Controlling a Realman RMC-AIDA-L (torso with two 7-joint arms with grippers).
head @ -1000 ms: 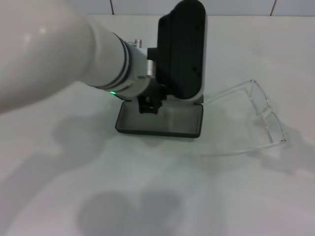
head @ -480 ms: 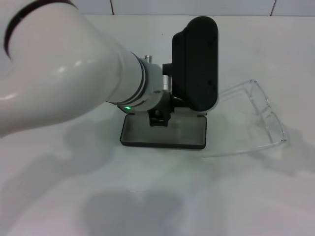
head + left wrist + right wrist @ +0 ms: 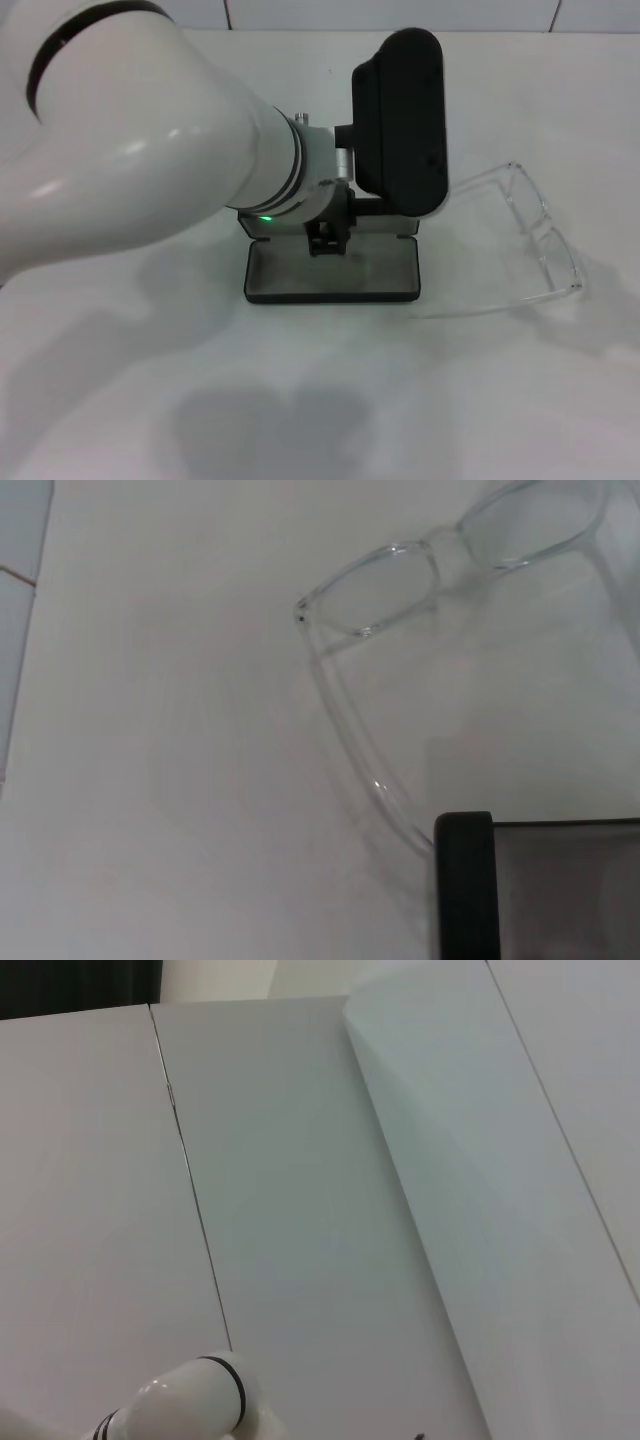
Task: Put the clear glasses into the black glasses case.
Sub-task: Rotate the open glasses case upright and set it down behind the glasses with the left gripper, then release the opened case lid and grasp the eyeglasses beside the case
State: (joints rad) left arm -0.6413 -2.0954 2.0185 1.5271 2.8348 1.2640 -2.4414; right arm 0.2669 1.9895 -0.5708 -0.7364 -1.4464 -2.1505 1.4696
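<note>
counter (image 3: pixel 330 400): bare white surface nearest the head camera, carrying only shadows.
case tray: the black glasses case (image 3: pixel 332 272) lies open on the counter, its grey-lined tray facing up with nothing in it; a black corner of it also shows in the left wrist view.
case lid: the low grey-lined half hinged behind the tray; the dark upright slab above it is part of the left arm's wrist housing.
left gripper (image 3: pixel 328 237): dark, small, sitting at the back edge of the tray just below the white forearm; the jaws are too hidden by the wrist for me to tell if they are wide or narrow, or whether they grip the lid.
clear glasses (image 3: pixel 540 240): on the counter to the right of the case, temple arms spread towards it; the farther temple's tip runs behind the dark slab, the nearer temple's tip ends just beside the tray's right corner.
right arm: not visible over the counter; its wrist camera looks at wall panels, so it seems parked.
step in hand: judged as opening or steadying the case, glasses not yet picked up.
next move: likely calls for leaving the lid open, moving to the glasses, and taking them by the frame front.
</note>
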